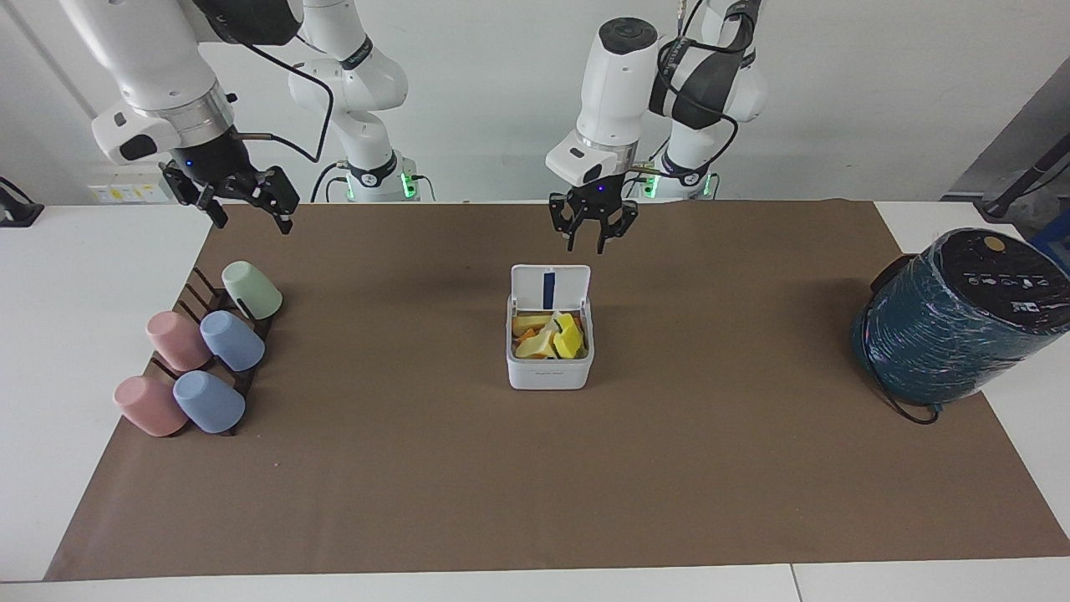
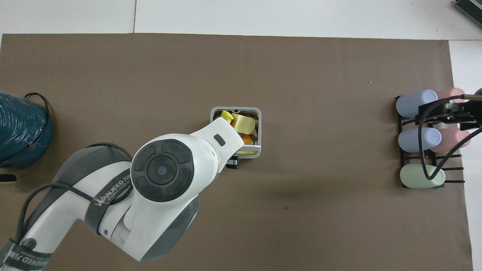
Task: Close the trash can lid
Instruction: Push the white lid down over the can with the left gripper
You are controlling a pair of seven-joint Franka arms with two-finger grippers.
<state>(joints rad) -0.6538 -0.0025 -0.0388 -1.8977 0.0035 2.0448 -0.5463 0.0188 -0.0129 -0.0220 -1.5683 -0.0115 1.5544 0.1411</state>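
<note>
The trash can (image 1: 549,368) is a small white box in the middle of the brown mat, filled with yellow and orange pieces. Its lid (image 1: 550,287) stands upright on the edge nearer the robots, blue strip showing. My left gripper (image 1: 590,242) hangs open and empty in the air just above the lid's top edge, slightly toward the left arm's end. In the overhead view the left arm covers part of the trash can (image 2: 259,124), and only the gripper's tip (image 2: 232,164) shows. My right gripper (image 1: 248,211) waits open above the cup rack.
A large teal cylinder (image 1: 961,322) with a black top stands at the left arm's end (image 2: 19,131). A dark rack of pink, blue and green cups (image 1: 201,351) lies at the right arm's end (image 2: 421,139).
</note>
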